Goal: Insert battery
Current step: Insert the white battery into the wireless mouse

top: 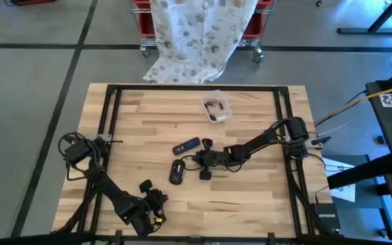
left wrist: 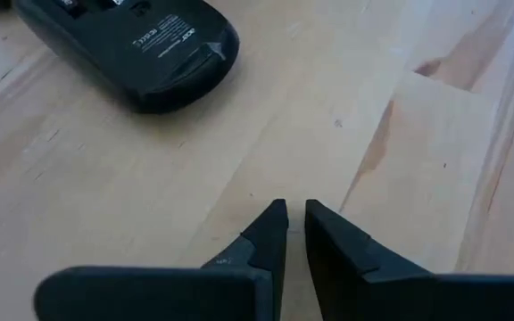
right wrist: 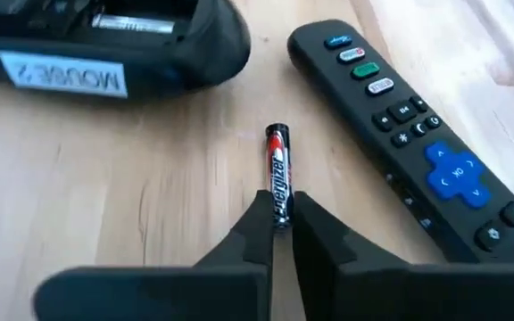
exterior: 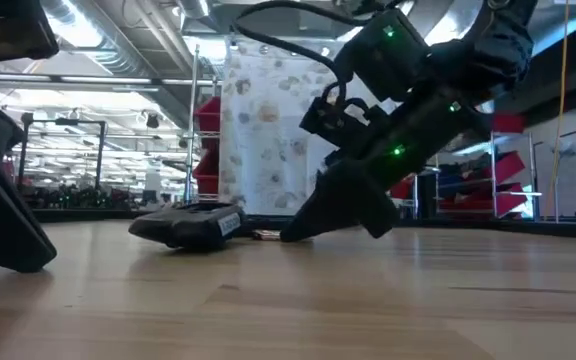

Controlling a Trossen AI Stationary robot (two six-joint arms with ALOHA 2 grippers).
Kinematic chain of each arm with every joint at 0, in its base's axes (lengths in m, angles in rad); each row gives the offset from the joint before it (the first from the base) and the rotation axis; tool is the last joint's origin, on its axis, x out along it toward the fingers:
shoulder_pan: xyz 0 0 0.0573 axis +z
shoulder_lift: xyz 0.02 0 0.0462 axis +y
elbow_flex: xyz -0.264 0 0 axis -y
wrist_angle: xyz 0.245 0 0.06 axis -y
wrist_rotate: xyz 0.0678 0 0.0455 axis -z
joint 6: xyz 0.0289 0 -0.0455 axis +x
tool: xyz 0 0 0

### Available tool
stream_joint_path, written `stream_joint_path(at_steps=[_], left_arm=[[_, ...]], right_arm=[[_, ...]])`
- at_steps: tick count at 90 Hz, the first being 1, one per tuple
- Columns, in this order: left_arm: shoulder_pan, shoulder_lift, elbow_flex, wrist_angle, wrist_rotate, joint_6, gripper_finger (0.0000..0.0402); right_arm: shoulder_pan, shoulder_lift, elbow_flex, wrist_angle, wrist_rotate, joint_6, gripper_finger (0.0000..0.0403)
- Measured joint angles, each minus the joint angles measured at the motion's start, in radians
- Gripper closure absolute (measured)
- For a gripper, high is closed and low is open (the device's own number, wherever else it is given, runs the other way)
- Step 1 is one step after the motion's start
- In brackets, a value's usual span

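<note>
A black computer mouse (top: 176, 172) lies upside down on the wooden table, its battery bay (right wrist: 119, 20) open. Beside it a small black-and-red battery (right wrist: 277, 165) lies on the wood, between the mouse and a black remote (right wrist: 409, 125). My right gripper (right wrist: 280, 214) reaches in from the table's right and is shut on the battery's end. My left gripper (left wrist: 294, 221) waits near the table's front edge, shut and holding nothing, with the mouse (left wrist: 132, 45) ahead of it. My right gripper pinches the battery's end nearest to it (right wrist: 280, 198) between its two fingertips. The fingers (exterior: 303, 228) slant down from the table's right and lie along the battery. The battery lies flat on the table, its other end pointing away from the fingers.
The remote (top: 186, 145) lies just behind the mouse. A clear plastic tub (top: 216, 107) with small items stands toward the far edge. A black frame (top: 107, 109) runs along the table's sides. Bare wood shows between my two grippers.
</note>
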Motion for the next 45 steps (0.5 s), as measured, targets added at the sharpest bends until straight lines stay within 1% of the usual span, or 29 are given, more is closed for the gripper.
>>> stream_joint_path(at_steps=[13, 26, 31, 39, 45], left_arm=[[0.000, 0.000, 0.000, 0.000, 0.000, 0.003, 0.0375], [0.000, 0.000, 0.000, 0.000, 0.000, 0.004, 0.0375], [0.000, 0.000, 0.000, 0.000, 0.000, 0.004, 0.0375], [0.000, 0.000, 0.000, 0.001, 0.000, 0.004, 0.0375], [0.000, 0.000, 0.000, 0.001, 0.000, 0.004, 0.0375]], right_arm=[[0.000, -0.058, -0.009, -0.054, -0.041, -0.058, 0.0400], [0.001, -0.097, -0.009, -0.075, -0.108, -0.097, 0.0401], [0.000, -0.100, -0.009, -0.087, -0.146, -0.111, 0.0401], [0.001, -0.099, -0.009, -0.113, -0.237, -0.150, 0.0401], [0.011, -0.100, -0.009, -0.114, -0.247, -0.151, 0.0402]])
